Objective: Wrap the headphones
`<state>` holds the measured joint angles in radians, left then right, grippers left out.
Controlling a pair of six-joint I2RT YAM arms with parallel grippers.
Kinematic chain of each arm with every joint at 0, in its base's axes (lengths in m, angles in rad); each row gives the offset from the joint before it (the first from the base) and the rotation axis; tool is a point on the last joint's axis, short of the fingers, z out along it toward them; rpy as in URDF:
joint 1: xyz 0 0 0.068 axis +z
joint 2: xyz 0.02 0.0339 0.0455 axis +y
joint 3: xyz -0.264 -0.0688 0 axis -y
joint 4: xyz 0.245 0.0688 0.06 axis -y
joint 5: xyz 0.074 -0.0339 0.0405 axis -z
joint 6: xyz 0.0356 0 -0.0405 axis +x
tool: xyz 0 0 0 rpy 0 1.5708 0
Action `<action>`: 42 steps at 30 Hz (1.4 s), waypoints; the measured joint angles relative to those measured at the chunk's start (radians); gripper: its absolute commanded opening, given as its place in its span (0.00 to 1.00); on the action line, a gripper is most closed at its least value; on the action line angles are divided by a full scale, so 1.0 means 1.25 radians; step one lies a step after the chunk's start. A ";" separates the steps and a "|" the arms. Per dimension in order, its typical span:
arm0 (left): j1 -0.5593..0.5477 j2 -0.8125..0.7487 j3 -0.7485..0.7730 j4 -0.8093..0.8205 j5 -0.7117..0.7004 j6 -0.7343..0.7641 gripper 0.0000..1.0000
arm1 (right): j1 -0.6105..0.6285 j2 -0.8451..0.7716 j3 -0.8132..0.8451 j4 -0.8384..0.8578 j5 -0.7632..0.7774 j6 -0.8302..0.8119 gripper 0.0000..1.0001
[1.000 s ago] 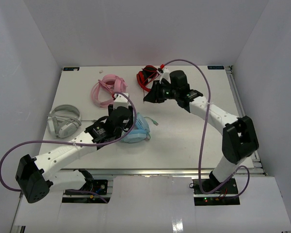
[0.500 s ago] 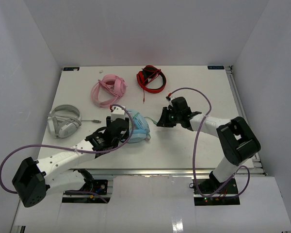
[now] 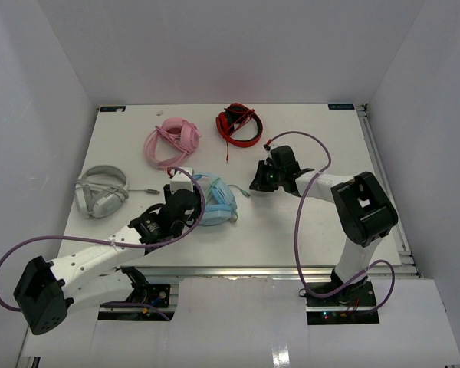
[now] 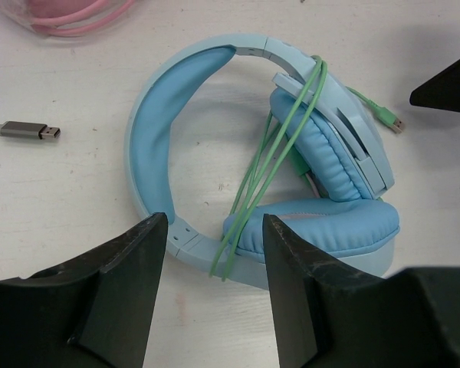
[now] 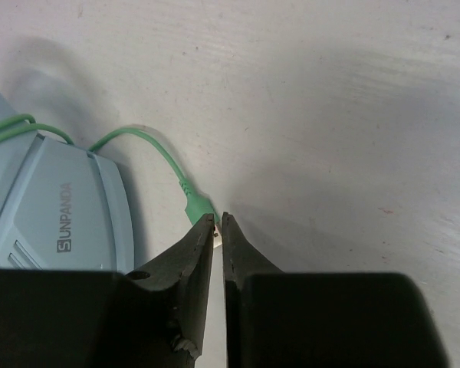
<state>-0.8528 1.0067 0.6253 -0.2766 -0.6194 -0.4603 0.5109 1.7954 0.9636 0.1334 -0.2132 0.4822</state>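
Top external: pink headset (image 3: 171,142) near headphones (image 3: 217,201).

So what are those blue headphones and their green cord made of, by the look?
The headphones look like smooth matte hard plastic, with crisp moulded edges. Their ear pads seem leatherette over foam: puffy, faintly shiny. The cable looks rubbery plastic, bending in loose loops.

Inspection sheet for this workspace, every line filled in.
Surface: white table, few small marks.
Job's things: blue headphones lying flat, green cable looped around the ear-cup side.
Clutter: pink headset, red headset, grey headset, USB plug.
Grippers: left gripper part open, above the headphones; right gripper shut, empty, just above the green cable's plug.
Cables: purple arm cables looping free.
Surroundings: white walls, metal rails along the table edges, black arm mounts.
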 measured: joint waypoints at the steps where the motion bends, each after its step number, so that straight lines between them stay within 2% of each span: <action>1: 0.000 0.000 -0.001 0.002 -0.001 0.000 0.63 | 0.002 0.000 -0.004 0.003 -0.003 -0.001 0.15; 18: 0.000 0.001 -0.015 0.021 -0.020 0.003 0.63 | 0.028 -0.020 -0.060 0.046 -0.012 -0.014 0.15; 27: 0.000 0.004 -0.025 0.026 -0.020 0.006 0.63 | 0.028 0.035 0.058 0.016 0.015 -0.023 0.14; 33: 0.000 0.004 -0.026 0.032 -0.020 0.006 0.63 | 0.028 0.068 0.063 0.003 0.024 -0.032 0.14; 42: 0.000 0.004 -0.035 0.036 -0.022 0.006 0.63 | 0.033 0.047 0.047 -0.005 0.046 -0.037 0.14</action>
<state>-0.8528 1.0119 0.5819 -0.2319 -0.6470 -0.4524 0.5518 1.8537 1.0218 0.1270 -0.1557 0.4360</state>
